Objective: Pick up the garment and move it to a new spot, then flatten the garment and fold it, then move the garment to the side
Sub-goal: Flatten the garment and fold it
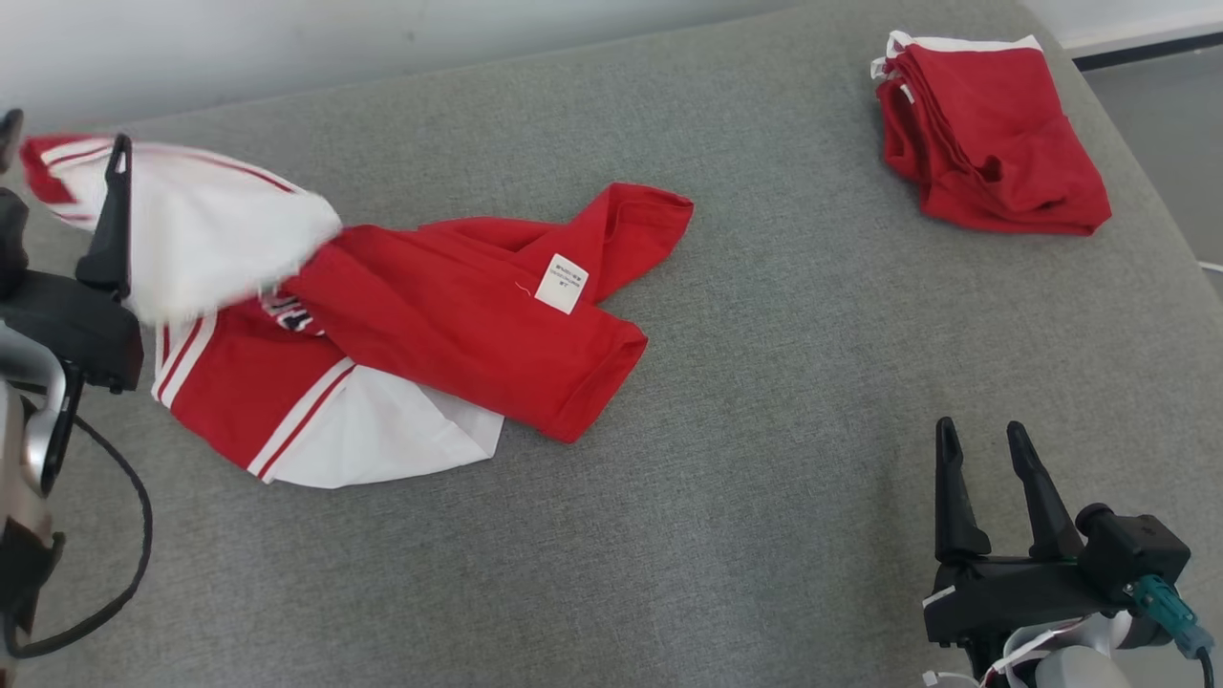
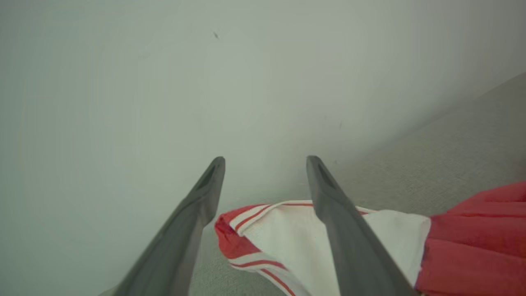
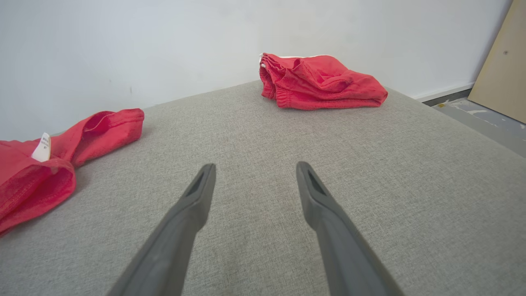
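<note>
A red and white garment (image 1: 459, 325) lies crumpled on the left half of the grey cushioned surface (image 1: 764, 401), with a white label facing up. Its white striped sleeve (image 1: 210, 239) is blurred right beside my left gripper (image 1: 62, 143), at the far left edge. In the left wrist view the left gripper (image 2: 266, 159) stands open, and the sleeve (image 2: 279, 234) lies beneath its fingers, not between them. My right gripper (image 1: 981, 428) hovers open and empty at the lower right, well clear of the garment. The right wrist view shows the right gripper (image 3: 255, 165) over bare fabric, with the garment (image 3: 37, 181) to its left.
A second, folded red garment (image 1: 989, 143) sits at the back right corner, also in the right wrist view (image 3: 320, 82). A pale wall runs behind the surface. The surface drops to the floor (image 1: 1175, 134) on the right, where a tan board (image 3: 499, 61) leans.
</note>
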Controlling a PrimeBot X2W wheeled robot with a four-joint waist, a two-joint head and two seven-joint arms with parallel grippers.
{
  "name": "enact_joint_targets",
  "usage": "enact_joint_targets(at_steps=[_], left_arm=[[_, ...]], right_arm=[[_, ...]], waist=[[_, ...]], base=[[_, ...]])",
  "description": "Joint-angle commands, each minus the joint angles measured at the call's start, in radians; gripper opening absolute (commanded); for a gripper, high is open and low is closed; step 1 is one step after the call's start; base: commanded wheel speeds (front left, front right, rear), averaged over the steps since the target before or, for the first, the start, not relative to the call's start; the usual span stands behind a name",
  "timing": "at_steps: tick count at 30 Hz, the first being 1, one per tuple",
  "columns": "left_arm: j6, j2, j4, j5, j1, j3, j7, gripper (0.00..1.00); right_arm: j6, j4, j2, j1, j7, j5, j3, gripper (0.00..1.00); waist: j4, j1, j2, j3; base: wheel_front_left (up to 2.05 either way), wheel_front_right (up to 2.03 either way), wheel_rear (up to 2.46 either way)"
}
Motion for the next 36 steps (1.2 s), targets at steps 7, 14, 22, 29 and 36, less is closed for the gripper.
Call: enact_joint_targets(at_steps=[7, 14, 22, 29, 36], left_arm=[[-0.006, -0.029, 0.033, -0.025, -0.012, -0.003, -0.056, 1.00], [0.002, -0.103, -0.065, -0.057, 0.091, -0.023, -0.067, 1.00], [0.015, -0.204, -0.148, -0.070, 0.248, -0.103, -0.036, 1.00], [0.006, -0.249, -0.112, -0.074, 0.325, -0.174, 0.013, 1.00], [-0.006, -0.258, -0.046, -0.066, 0.330, -0.250, 0.074, 1.00]], right_arm=[[-0.003, 0.001, 0.000, 0.019, 0.000, -0.012, -0.011, 1.00], [-0.003, 0.006, 0.000, 0.035, 0.000, -0.004, -0.009, 1.00], [-0.003, 0.007, 0.000, 0.041, 0.000, -0.002, -0.001, 1.00], [-0.003, 0.006, 0.000, 0.046, 0.000, -0.006, -0.004, 1.00], [-0.003, 0.011, 0.000, 0.040, 0.000, -0.002, 0.001, 1.00]], waist=[[0.060, -0.0001, -0.0001, -0.046], [0.107, -0.0001, -0.0001, -0.071], [0.112, -0.0001, -0.0001, -0.079], [0.100, -0.0001, -0.0001, -0.078], [0.083, -0.0001, -0.0001, -0.075]], base=[[0.00, 0.00, 0.00], [0.00, 0.00, 0.00], [0.00, 0.00, 0.00], [0.00, 0.00, 0.00], [0.00, 0.00, 0.00]])
